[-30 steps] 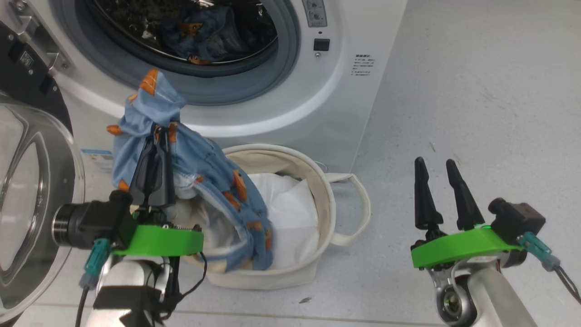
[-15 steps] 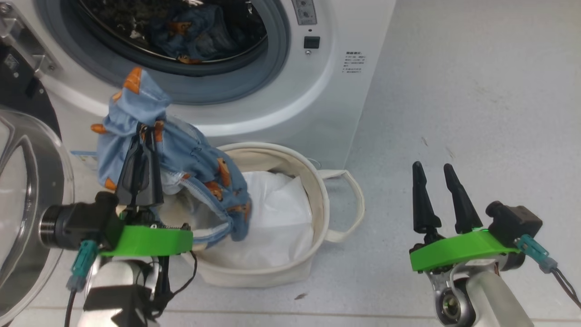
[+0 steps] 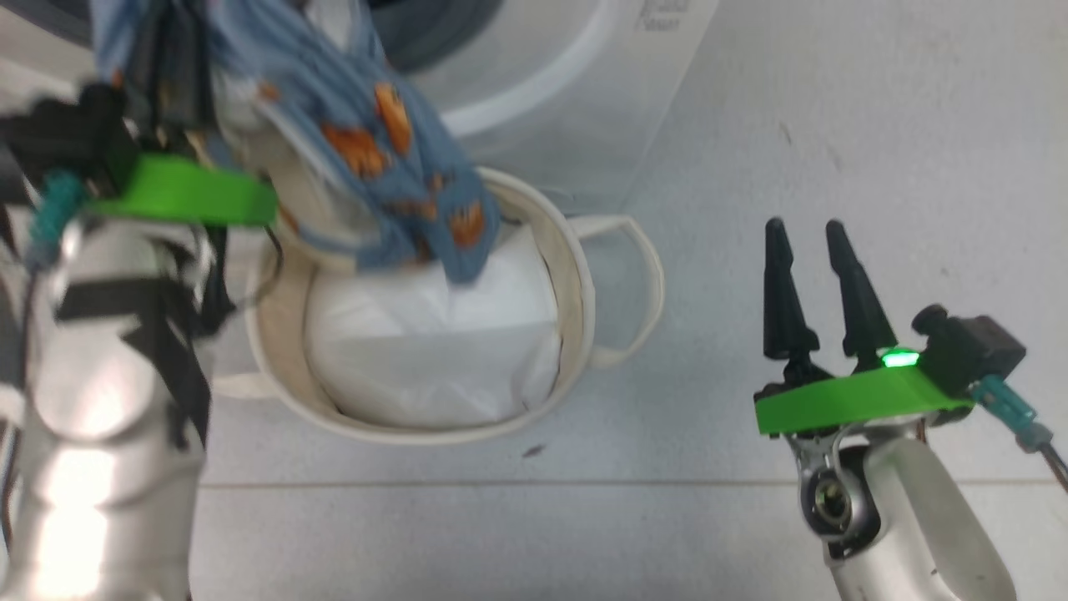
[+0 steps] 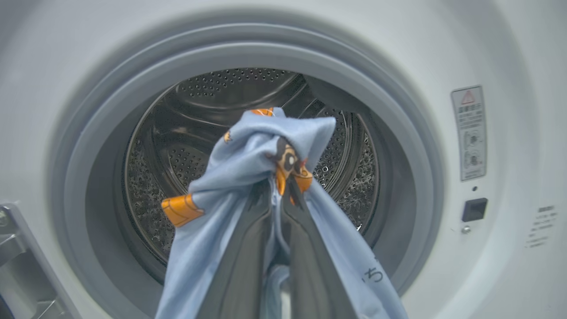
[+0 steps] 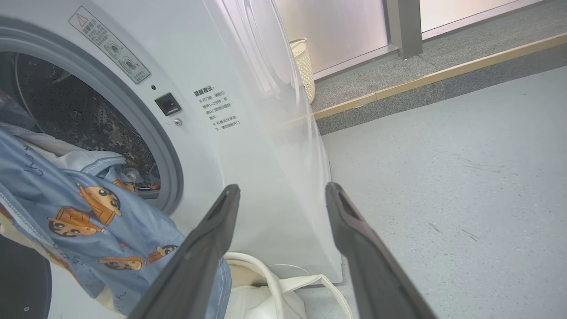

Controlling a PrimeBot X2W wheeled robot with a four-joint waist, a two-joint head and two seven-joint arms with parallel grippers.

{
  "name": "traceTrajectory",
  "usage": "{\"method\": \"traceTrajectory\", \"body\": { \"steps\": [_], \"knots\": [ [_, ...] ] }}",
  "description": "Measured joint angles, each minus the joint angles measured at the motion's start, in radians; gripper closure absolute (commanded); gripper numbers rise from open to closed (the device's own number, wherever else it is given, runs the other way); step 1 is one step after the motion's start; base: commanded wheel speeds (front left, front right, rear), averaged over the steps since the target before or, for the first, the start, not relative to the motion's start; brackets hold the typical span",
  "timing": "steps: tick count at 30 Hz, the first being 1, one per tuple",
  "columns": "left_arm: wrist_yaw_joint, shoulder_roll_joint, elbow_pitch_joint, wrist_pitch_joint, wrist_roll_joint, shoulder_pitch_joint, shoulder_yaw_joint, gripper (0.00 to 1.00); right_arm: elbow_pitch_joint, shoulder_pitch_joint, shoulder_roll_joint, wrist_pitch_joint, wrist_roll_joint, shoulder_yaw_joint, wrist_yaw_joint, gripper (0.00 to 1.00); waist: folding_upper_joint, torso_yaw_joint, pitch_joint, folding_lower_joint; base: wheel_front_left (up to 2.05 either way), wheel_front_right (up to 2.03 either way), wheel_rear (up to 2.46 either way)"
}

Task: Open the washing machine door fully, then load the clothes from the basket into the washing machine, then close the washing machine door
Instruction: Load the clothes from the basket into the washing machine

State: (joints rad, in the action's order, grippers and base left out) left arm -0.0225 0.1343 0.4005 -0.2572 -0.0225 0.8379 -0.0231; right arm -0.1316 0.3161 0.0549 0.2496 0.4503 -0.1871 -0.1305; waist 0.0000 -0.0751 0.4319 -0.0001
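A: In front of the washing machine (image 4: 443,53) opening, the left gripper (image 4: 279,195) is pinching the blue clothes (image 4: 248,164), tail hanging toward the basket (image 3: 576,275) below the machine
B: Loading step, then. And the right gripper (image 3: 803,225)?
A: Idling wide apart, holding nothing, right of the machine. Next move is needing a push past the grey rim (image 4: 412,133), then release

Indoor laundry corner, white front-loading washing machine (image 5: 248,146), speckled grey floor (image 5: 443,177), raised carpeted step (image 5: 398,71), glazed partition (image 5: 345,26) behind
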Motion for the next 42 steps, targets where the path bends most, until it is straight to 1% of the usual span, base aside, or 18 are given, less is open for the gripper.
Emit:
{"method": "traceTrajectory", "body": {
  "steps": [4,5,9,13,14,16,19,22,23,24,25,27,32,35,42],
  "knots": [
    [-0.005,0.016,0.133,0.0,-0.007,0.19,0.007,1.0,0.018,0.041,0.0,0.0,0.0,0.004,0.0,0.0,0.0,-0.016,0.088,0.0,0.0,0.0,0.0],
    [-0.005,0.016,0.133,0.0,-0.007,0.19,0.007,1.0,0.018,0.041,0.0,0.0,0.0,0.004,0.0,0.0,0.0,-0.016,0.088,0.0,0.0,0.0,0.0],
    [-0.005,0.044,0.256,0.0,0.004,0.369,0.006,1.0,0.039,0.09,0.0,0.0,0.0,-0.004,0.0,0.0,0.0,-0.035,0.177,0.0002,0.0,0.0,0.0],
    [-0.011,0.055,0.333,0.0,0.014,0.527,-0.002,1.0,0.053,0.131,0.0,0.0,0.0,-0.009,0.0,0.0,0.0,-0.059,0.257,0.0003,0.0,0.0,0.0],
    [-0.02,0.063,0.352,0.0,0.022,0.561,-0.01,1.0,0.057,0.139,0.0,0.0,0.0,-0.015,0.0,0.0,-0.0001,-0.065,0.275,0.0003,0.0,0.0,0.0],
    [-0.021,0.082,0.379,0.0,0.031,0.615,-0.014,1.0,0.066,0.151,0.0,0.0,0.013,-0.026,0.0,0.0,-0.0001,-0.082,0.306,0.0004,0.0,0.0,0.0],
    [0.001,0.116,0.379,0.0,0.039,0.672,-0.011,1.0,0.074,0.156,0.0,0.0,0.018,-0.027,0.0,0.0,0.0,-0.109,0.343,0.0003,0.0,0.0,0.0],
    [0.023,0.125,0.367,-0.001,0.039,0.716,-0.008,1.0,0.073,0.156,0.0,0.0,0.018,-0.028,0.0,0.0,-0.0001,-0.13,0.371,0.0003,0.0,0.0,0.0],
    [0.021,0.122,0.386,-0.002,0.038,0.722,-0.009,0.04,0.072,0.156,0.0,0.0,0.018,-0.029,0.0,0.0,0.0,-0.135,0.376,0.0003,0.0,0.0,0.0],
    [-0.002,0.117,0.429,-0.002,0.03,0.726,-0.011,0.0,0.07,0.156,0.0,0.0,0.018,-0.031,0.0,0.0,-0.0001,-0.139,0.378,0.0003,0.0,0.0,0.0],
    [-0.025,0.11,0.485,-0.001,0.013,0.725,-0.012,0.0,0.065,0.156,0.001,0.0,0.018,-0.036,0.0,0.0,-0.0001,-0.14,0.377,0.0003,0.0,0.0,0.0],
    [-0.03,0.106,0.546,-0.001,0.011,0.709,-0.021,0.0,0.058,0.156,0.0,0.0,0.018,-0.048,0.0,0.0,-0.0001,-0.139,0.37,0.0002,0.0,0.0,0.0],
    [-0.031,0.1,0.522,-0.001,-0.006,0.7,-0.017,0.0,0.059,0.156,0.0,0.0,0.002,-0.047,0.0,0.0,0.0,-0.116,0.356,0.0002,0.0,0.0,0.0],
    [-0.032,0.086,0.47,-0.001,-0.013,0.661,-0.017,0.0,0.059,0.156,0.001,0.0,-0.009,-0.046,0.0,0.0,0.0,-0.097,0.339,0.0001,0.0,0.0,0.0],
    [-0.041,0.038,0.395,-0.001,-0.036,0.451,-0.021,0.0,0.028,0.15,0.001,0.0,-0.026,-0.054,0.0,0.0,0.0,-0.052,0.256,0.0001,0.0,0.0,0.0]
  ]
}}
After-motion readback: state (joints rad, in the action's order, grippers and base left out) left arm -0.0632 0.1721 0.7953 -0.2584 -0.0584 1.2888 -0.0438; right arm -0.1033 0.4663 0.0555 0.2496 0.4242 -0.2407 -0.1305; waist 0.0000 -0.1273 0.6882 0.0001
